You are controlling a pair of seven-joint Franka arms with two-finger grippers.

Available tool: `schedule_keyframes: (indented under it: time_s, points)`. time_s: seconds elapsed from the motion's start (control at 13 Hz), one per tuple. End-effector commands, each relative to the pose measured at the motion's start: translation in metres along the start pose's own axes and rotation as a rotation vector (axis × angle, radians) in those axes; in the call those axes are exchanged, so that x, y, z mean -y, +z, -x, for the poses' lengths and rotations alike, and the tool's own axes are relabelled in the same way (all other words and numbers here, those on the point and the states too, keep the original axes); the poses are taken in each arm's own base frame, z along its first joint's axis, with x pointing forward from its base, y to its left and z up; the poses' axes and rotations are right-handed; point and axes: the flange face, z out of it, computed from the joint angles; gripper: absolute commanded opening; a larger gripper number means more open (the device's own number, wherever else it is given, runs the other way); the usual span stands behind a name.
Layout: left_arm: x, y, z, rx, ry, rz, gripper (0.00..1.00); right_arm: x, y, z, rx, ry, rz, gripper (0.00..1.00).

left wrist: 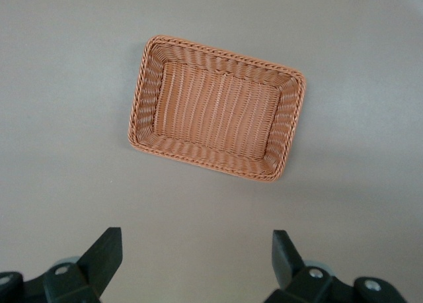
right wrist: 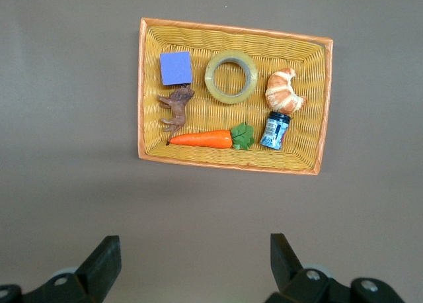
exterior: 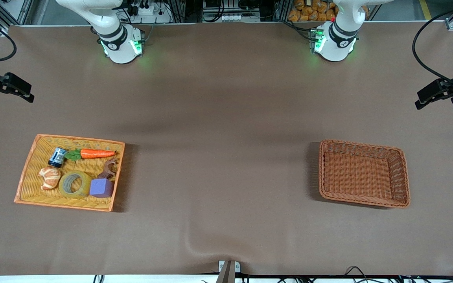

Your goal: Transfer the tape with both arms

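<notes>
Brown table (exterior: 226,157) seen; yellow basket (exterior: 30,163) at right arm's end, brown wicker basket (exterior: 403,177) at left arm's. Tape (exterior: 74,184) laid flat in yellow basket, between croissant (exterior: 49,177) and purple cube (exterior: 101,188). Right claw (right wrist: 192,263) parked wide open, nearer to tape; left claw (left wrist: 195,263) wide open, waiting.

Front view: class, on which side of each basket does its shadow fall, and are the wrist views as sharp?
Front view: the yellow basket shadows toward table centre, the brown basket likewise. Wrist views: baskets sharp, tape crisp, no glare.
</notes>
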Motion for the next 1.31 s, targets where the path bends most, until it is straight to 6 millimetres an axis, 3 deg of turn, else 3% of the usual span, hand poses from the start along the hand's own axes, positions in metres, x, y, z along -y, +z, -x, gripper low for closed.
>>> schedule_keyframes:
  time_s: [0.0, 0.46, 0.85, 1.23]
  points:
    - [0.002, -0.004, -0.001, 0.010, 0.020, 0.015, 1.00, 0.010, -0.003, -0.002, -0.002, -0.019, 0.023, 1.00]
    - [-0.002, 0.015, -0.007, 0.053, 0.024, 0.004, 1.00, 0.009, -0.003, -0.003, -0.006, -0.018, 0.026, 1.00]
    - [0.000, 0.016, -0.008, 0.058, 0.026, 0.005, 1.00, 0.012, -0.001, -0.005, -0.002, -0.024, 0.024, 1.00]
    - [-0.016, 0.020, -0.008, 0.066, 0.046, 0.005, 1.00, 0.015, 0.003, -0.007, 0.005, -0.029, 0.024, 1.00]
